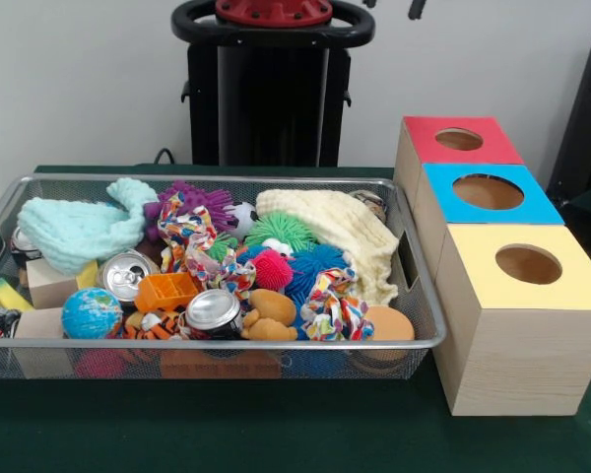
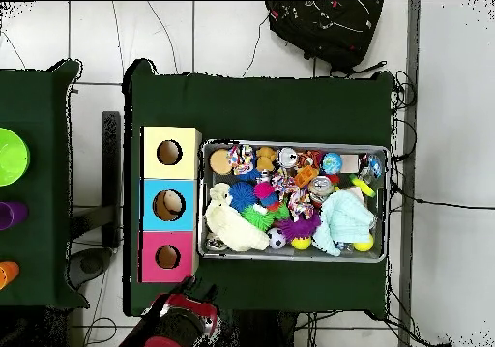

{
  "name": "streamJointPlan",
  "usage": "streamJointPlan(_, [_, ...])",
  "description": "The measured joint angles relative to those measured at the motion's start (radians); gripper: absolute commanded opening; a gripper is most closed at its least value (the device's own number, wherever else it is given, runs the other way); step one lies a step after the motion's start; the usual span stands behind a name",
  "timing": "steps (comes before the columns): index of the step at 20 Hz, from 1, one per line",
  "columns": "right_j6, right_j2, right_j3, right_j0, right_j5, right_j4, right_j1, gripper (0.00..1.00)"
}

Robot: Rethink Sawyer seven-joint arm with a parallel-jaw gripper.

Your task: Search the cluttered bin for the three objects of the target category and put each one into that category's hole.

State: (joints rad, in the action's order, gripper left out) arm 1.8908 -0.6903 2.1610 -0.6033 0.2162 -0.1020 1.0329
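The bin (image 1: 414, 296) is stuffed; toys lie on top of each other, so a grab could catch the wrong one. The gripper is showing, with its jaws open

No text, label, brand or number can be read anywhere. The two cans (image 1: 128, 274) in the wire bin (image 1: 414, 296) show only plain tops, and the globe ball (image 1: 91, 313) has map shapes without legible words.

We see a metal mesh bin (image 1: 414, 296), shiny cans (image 1: 214, 312), fluffy cloths (image 1: 335, 232), matt wooden boxes (image 1: 517, 365).
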Motion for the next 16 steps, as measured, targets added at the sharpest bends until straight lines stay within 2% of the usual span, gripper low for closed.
streamJointPlan(1, [0.035, -0.057, 0.004, -0.056, -0.083, -0.023, -0.065, 1.00])
streamJointPlan(3, [0.062, -0.098, 0.011, -0.094, -0.160, -0.048, -0.121, 1.00])
streamJointPlan(5, [0.107, -0.166, 0.032, -0.143, -0.330, -0.101, -0.224, 1.00])
streamJointPlan(8, [0.125, -0.199, 0.049, -0.148, -0.441, -0.128, -0.277, 1.00])
streamJointPlan(10, [0.127, -0.211, 0.069, -0.110, -0.526, -0.134, -0.290, 1.00])
streamJointPlan(12, [0.127, -0.209, 0.078, -0.074, -0.519, -0.134, -0.271, 1.00])
streamJointPlan(13, [0.127, -0.189, 0.089, -0.003, -0.459, -0.134, -0.221, 1.00])
streamJointPlan(16, [0.127, -0.121, 0.103, 0.125, -0.311, -0.135, -0.137, 1.00])
